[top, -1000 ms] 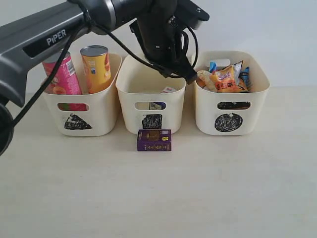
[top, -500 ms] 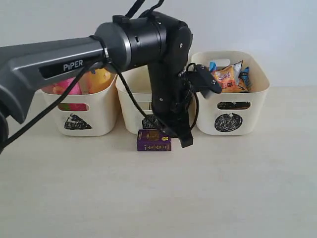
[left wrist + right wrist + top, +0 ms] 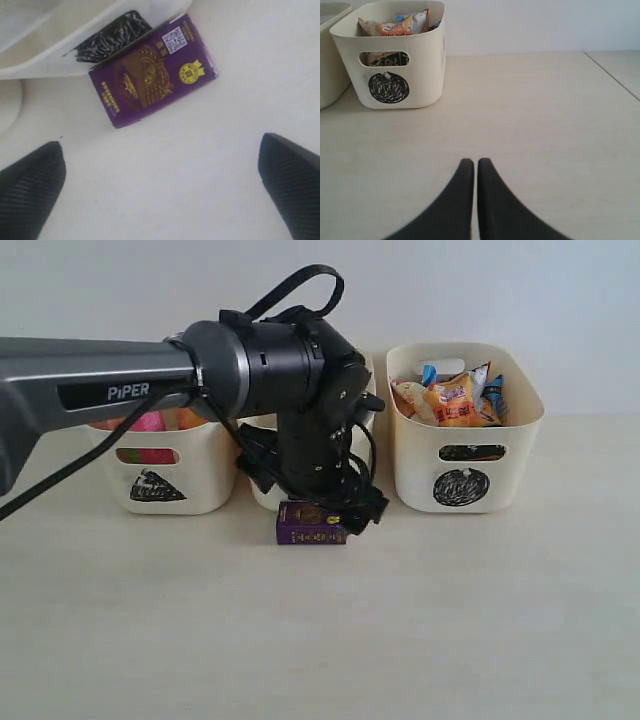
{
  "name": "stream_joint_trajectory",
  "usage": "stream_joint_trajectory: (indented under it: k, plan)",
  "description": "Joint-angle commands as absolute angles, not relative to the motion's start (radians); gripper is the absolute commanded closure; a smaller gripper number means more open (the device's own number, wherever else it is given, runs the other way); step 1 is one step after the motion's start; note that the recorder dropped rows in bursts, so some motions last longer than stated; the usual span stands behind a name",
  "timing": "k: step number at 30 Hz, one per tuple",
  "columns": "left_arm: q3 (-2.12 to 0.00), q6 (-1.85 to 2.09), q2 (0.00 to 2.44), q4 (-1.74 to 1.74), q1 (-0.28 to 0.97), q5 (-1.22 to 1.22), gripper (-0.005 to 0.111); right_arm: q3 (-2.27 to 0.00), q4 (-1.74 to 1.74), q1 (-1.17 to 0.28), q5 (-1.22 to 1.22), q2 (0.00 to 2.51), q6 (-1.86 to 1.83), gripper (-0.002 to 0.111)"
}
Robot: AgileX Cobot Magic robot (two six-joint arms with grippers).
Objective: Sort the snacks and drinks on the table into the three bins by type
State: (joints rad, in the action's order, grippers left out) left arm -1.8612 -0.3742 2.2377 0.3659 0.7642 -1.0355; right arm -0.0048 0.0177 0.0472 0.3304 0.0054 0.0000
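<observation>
Left wrist view looks straight down: the left arm (image 3: 270, 370) is bent low, its left gripper (image 3: 159, 145) spread wide above the dark purple carton (image 3: 152, 77), lying flat on the table (image 3: 200, 175) just before the square-marked bin (image 3: 50, 55). The right gripper (image 3: 471, 167) is pinched together, holding nothing.

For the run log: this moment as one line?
left gripper: open above purple carton | carton: on table, by middle bin | right gripper: shut, empty

White letters "PiPER" stand on the left arm (image 3: 60, 370). The purple carton (image 3: 152, 70) bears a QR code (image 3: 174, 40); its gold print is unreadable. The triangle bin (image 3: 205, 455) and circle bin (image 3: 412, 455) carry black scribbled signs.
</observation>
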Motion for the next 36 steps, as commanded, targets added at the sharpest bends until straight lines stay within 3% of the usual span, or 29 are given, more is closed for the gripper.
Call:
stream_joint_trajectory:
  k: [1, 21, 33, 35, 36]
  plan:
    - [-1.854, -0.443, 2.275, 0.327, 0.759, -0.981, 0.0, 0.0, 0.014, 0.048, 0.321, 0.0, 0.0, 0.108]
    - [-1.825, -0.356, 2.316, 0.159, 0.638, -0.725, 0.0, 0.0, 0.014, 0.048, 0.321, 0.0, 0.0, 0.108]
    - [-1.825, -0.366, 2.41, 0.176, 0.637, -0.647, 0.0, 0.0, 0.014, 0.048, 0.321, 0.0, 0.0, 0.108]
    - [-1.825, -0.366, 2.412, 0.176, 0.637, -0.64, 0.004, 0.0, 0.014, 0.048, 0.321, 0.0, 0.0, 0.108]
    - [-1.825, -0.366, 2.412, 0.179, 0.637, -0.64, 0.014, 0.0, 0.014, 0.048, 0.321, 0.0, 0.0, 0.108]
